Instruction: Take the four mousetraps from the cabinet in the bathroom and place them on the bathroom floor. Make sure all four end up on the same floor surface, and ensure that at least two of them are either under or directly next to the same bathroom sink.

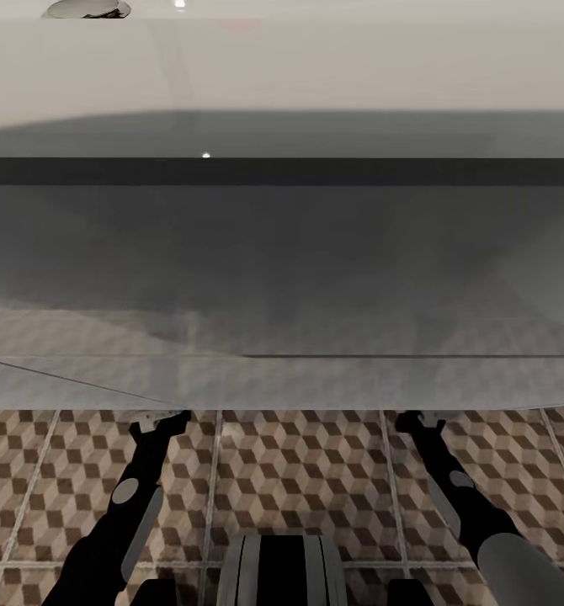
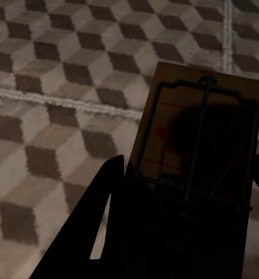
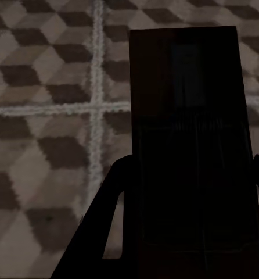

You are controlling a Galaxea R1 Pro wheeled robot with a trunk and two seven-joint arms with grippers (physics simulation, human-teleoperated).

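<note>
The robot faces the sink [image 1: 282,252], whose wide white slab with its dark band and grey underside spans the head view, and both arms reach forward so that their tips pass under the slab's near edge. Each arm carries a mousetrap. In the left wrist view the left tool [image 2: 182,192] is closed on a tan board [image 2: 205,122] with a black spring bar and a faint red bit, its dark fingers flanking the board's near end, the long axis running straight out along the fingers. In the right wrist view the right tool [image 3: 190,197] grips a second board [image 3: 184,87] the same way; this one is deep in shadow and its wire shows only faintly. Both boards hang over the bathroom floor [image 1: 299,471], the cube-patterned tiles and pale grout lying directly beyond them, apparently not yet touching. The coming move therefore seems to turn on the drop straight down: the floor lies below each board, already beneath the sink's edge, and neither arm looks clearly nearer to it.
</note>
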